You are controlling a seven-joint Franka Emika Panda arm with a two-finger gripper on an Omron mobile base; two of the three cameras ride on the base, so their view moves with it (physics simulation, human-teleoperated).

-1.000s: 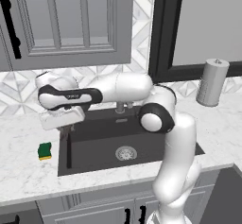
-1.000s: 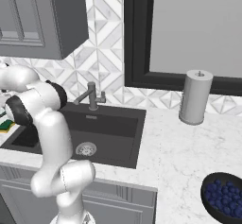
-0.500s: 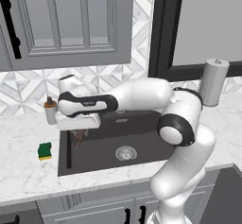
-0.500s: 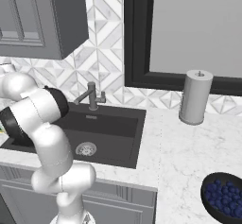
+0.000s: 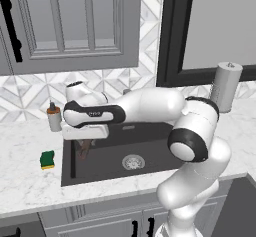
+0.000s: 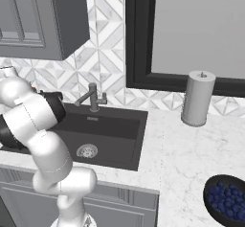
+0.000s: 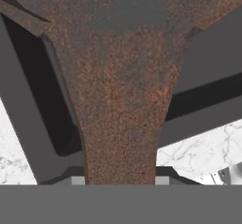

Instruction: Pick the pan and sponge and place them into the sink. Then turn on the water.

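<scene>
Evidently the sponge [image 5: 47, 159] is sitting at the left of the left base view on the white table [image 5: 25, 181], looking soft and light. Right of it, the gripper [image 5: 82, 143] is pinching the pan [image 7: 123, 86] by its stiff, rust-brown handle, holding it over the sink [image 5: 150, 156].

White marble bench [image 5: 30, 186]: green sponge [image 5: 47, 159] left of the sink [image 5: 150, 156]; small bottle [image 5: 54, 119] far left; paper-towel roll [image 6: 197, 98] right; dark berry bowl [image 6: 228, 206] near right.
</scene>
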